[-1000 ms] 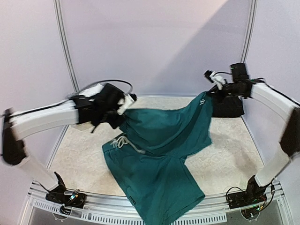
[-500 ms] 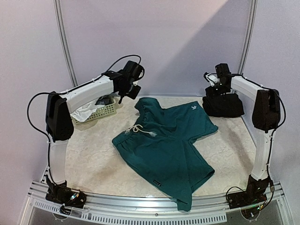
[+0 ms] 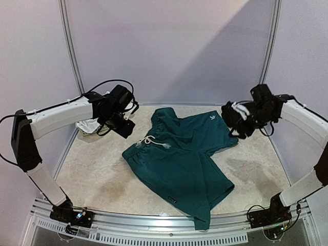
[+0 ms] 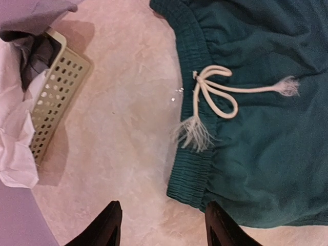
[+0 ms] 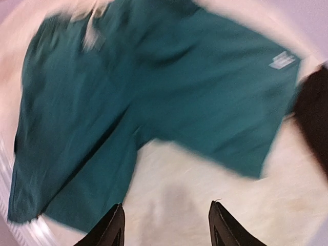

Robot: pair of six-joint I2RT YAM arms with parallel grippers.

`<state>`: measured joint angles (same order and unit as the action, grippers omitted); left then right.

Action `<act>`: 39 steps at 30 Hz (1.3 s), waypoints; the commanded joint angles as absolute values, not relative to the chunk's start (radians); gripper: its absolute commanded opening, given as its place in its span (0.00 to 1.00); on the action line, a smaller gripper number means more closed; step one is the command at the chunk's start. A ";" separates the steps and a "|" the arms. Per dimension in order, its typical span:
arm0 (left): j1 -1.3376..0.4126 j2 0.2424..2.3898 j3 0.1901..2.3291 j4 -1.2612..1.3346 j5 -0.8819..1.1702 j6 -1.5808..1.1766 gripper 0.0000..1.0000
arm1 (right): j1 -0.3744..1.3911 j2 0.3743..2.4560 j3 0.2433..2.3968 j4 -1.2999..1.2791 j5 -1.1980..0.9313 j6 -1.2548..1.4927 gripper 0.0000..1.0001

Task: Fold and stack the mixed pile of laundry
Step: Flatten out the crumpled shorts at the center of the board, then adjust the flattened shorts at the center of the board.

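Observation:
The dark teal-green shorts (image 3: 179, 161) lie spread across the middle of the table, with the white drawstring (image 4: 215, 93) at the waistband and the small white logo (image 5: 283, 59) on the far leg. My left gripper (image 4: 161, 226) is open and empty. It hovers over bare table just left of the waistband corner (image 4: 192, 179). My right gripper (image 5: 166, 226) is also open and empty, above the table by the shorts' right leg hem. The black trousers (image 5: 313, 115) sit at the far right, mostly hidden behind the right arm in the top view. A white cloth (image 4: 14, 148) lies in the basket.
The pale perforated basket (image 4: 55, 95) stands at the far left by the wall, holding the white cloth and something dark. One shorts leg (image 3: 202, 220) hangs over the table's near edge. Both wrists (image 3: 115, 110) (image 3: 256, 107) hang above the table's far half.
Both grippers have opened and let go of the shorts, which dropped from a lifted stretch to lie on the table. Both arms then swung down and toward the table's near side.

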<state>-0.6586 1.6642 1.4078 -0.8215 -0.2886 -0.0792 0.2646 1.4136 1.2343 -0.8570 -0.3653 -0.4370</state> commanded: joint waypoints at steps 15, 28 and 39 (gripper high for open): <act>-0.667 1.851 1.221 -0.753 -0.150 -0.154 0.37 | 0.513 1.498 0.920 -0.974 -0.351 -0.659 0.30; -0.667 1.854 1.134 -0.728 -0.088 -0.197 0.45 | 0.565 1.583 0.844 -0.876 -0.140 -0.597 0.32; -0.702 1.692 0.955 -0.694 0.057 -0.308 0.00 | 0.476 1.633 0.911 -0.891 0.011 -0.658 0.00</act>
